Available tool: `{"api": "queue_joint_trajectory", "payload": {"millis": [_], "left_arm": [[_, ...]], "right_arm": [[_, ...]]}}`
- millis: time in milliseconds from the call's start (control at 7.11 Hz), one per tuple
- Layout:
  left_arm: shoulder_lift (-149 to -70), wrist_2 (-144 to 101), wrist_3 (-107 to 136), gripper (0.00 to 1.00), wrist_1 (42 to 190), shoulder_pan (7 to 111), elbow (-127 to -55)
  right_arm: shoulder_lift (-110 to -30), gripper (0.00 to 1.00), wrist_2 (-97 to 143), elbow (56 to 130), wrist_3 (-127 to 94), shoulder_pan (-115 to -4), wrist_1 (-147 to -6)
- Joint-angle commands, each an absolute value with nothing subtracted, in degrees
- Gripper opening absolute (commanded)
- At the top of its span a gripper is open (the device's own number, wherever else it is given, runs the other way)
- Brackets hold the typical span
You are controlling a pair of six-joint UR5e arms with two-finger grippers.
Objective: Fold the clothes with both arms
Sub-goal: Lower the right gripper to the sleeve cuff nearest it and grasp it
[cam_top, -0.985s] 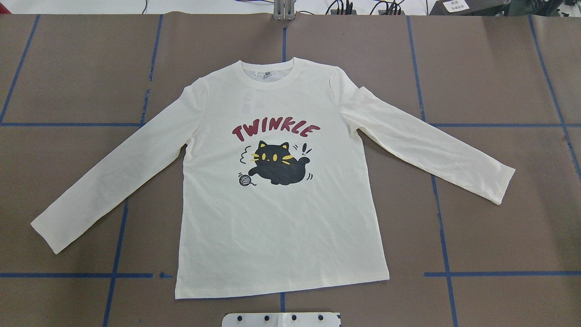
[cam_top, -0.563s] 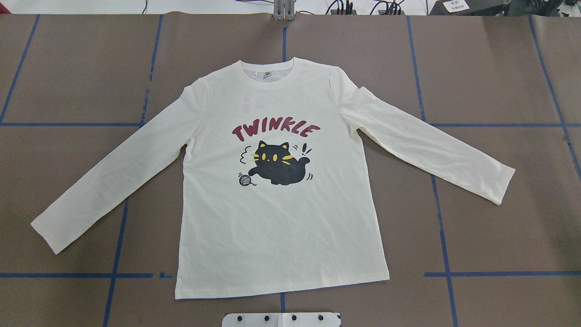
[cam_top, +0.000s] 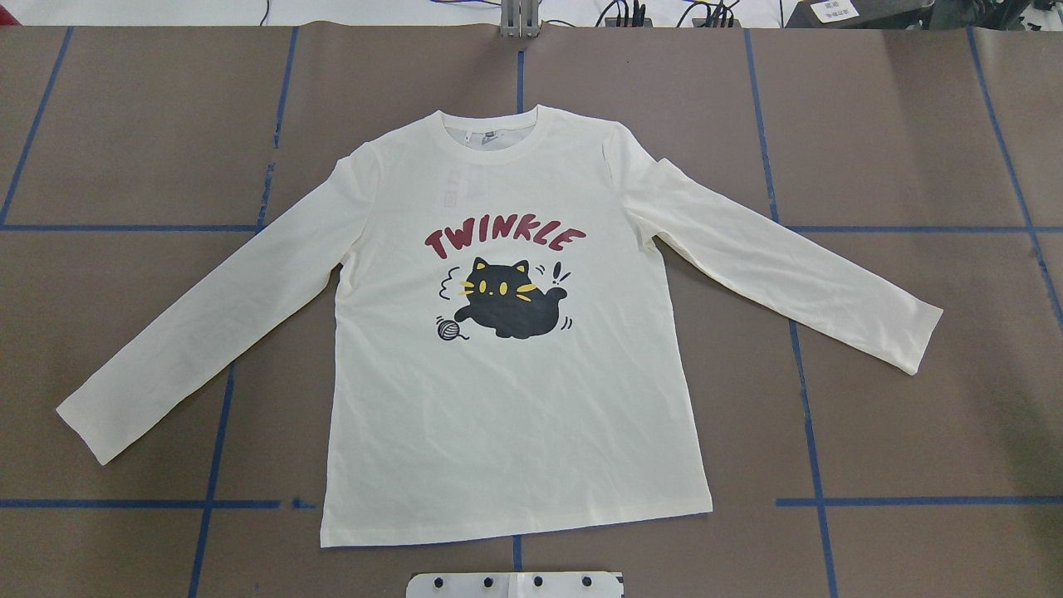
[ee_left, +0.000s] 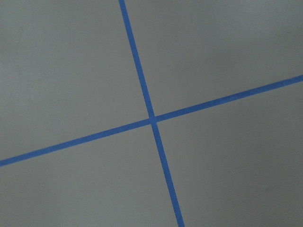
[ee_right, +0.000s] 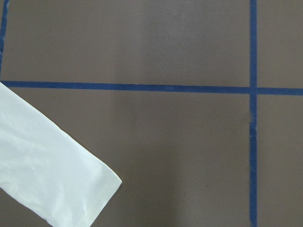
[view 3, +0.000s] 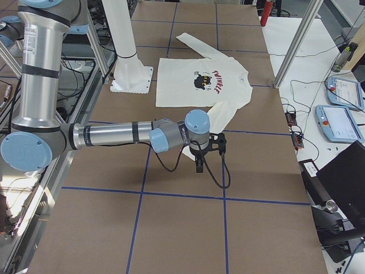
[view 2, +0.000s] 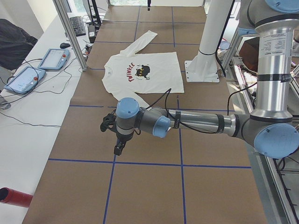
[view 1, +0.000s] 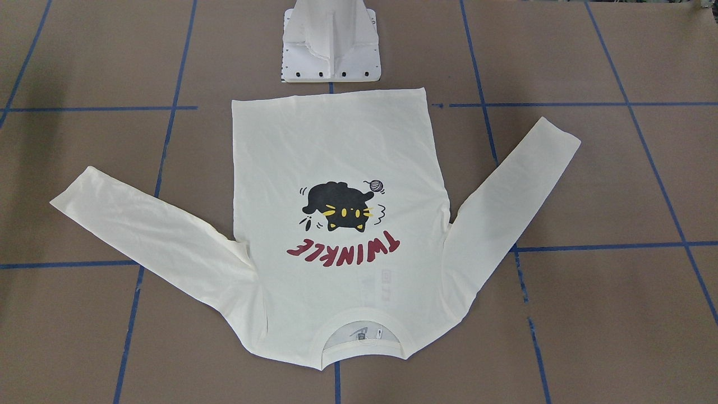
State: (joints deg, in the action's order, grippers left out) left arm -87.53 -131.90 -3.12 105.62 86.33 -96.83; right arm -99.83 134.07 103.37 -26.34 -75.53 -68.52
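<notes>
The cream long-sleeved shirt (cam_top: 515, 432) lies flat on the brown table, print side up, with its collar at the far side and both sleeves spread outward. It also shows in the front view (view 1: 336, 140) and both side views (view 2: 159, 74) (view 3: 177, 85). The left gripper (view 2: 117, 150) hangs over bare table beyond the shirt's near sleeve, seen only in the exterior left view; I cannot tell if it is open. The right gripper (view 3: 198, 166) hovers just past the other sleeve's cuff (ee_right: 71, 189), seen in both exterior side views; its state is also unclear.
The white pedestal base (cam_top: 515, 584) stands just behind the shirt's hem (view 1: 331, 62). Blue tape lines (ee_left: 151, 118) grid the table. Teach pendants (view 2: 53, 58) (view 3: 341, 91) and aluminium posts (view 2: 70, 32) line the far side. A red cylinder (view 2: 14, 196) lies beside the table.
</notes>
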Motion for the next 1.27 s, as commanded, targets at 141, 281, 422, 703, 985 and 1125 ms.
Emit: {"api": "queue_joint_trajectory", "payload": {"millis": [141, 281, 422, 703, 985, 1125], "left_arm": [[-89.03, -131.92, -3.16, 1.0, 106.7, 86.31, -97.38], [-88.95, -131.92, -2.9, 1.0, 107.83, 86.31, -96.86], [-88.95, -131.84, -2.73, 1.0, 108.1, 86.31, -96.86], [-88.94, -131.92, -2.9, 1.0, 108.19, 86.31, -96.77], [-88.86, -131.92, -2.9, 1.0, 108.19, 86.31, -96.86], [-88.94, -131.92, -2.9, 1.0, 108.19, 86.31, -96.86]], "right_arm": [[-102.22, 1.0, 122.99, 102.22, -50.08, -54.45, -49.77], [-101.69, 1.0, 122.26, 99.43, -51.75, -52.84, -48.62], [-100.47, 1.0, 122.08, 97.58, -52.03, -52.04, -47.91], [-97.58, 1.0, 121.99, 94.33, -52.03, -51.68, -48.07], [-96.07, 1.0, 121.99, 91.15, -52.03, -51.5, -48.08], [-96.15, 0.96, 121.99, 90.79, -52.03, -51.5, -48.08]]}}
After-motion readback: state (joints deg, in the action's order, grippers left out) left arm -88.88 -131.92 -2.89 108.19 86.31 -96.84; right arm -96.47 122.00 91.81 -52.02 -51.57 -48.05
